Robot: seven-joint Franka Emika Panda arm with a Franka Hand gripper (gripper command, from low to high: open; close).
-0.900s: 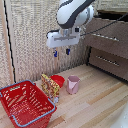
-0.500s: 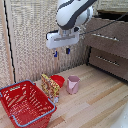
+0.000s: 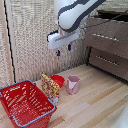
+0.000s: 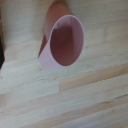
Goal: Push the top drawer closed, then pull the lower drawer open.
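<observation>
The cabinet stands at the exterior view's right. Its top drawer (image 3: 111,31) is a dark-brown front with a slim silver bar handle (image 3: 105,37), and it seems to stick out a little from the cabinet. Below it is the lower drawer (image 3: 114,67) with its own silver handle (image 3: 107,61). My gripper (image 3: 63,50) hangs in the air, off both drawers toward the exterior view's left and above the floor items. Its blue-tipped fingers (image 3: 58,52) are apart with nothing between them. The wrist view shows no fingers, only a pink cup (image 4: 62,42) on the wooden floor.
The pink cup (image 3: 73,85) stands on the light wood floor (image 3: 95,107) below the gripper. Beside it are a red bowl (image 3: 59,79) and a patterned snack packet (image 3: 50,86). A red wire basket (image 3: 25,102) sits at the exterior view's lower left. A woven wall panel (image 3: 35,40) stands behind.
</observation>
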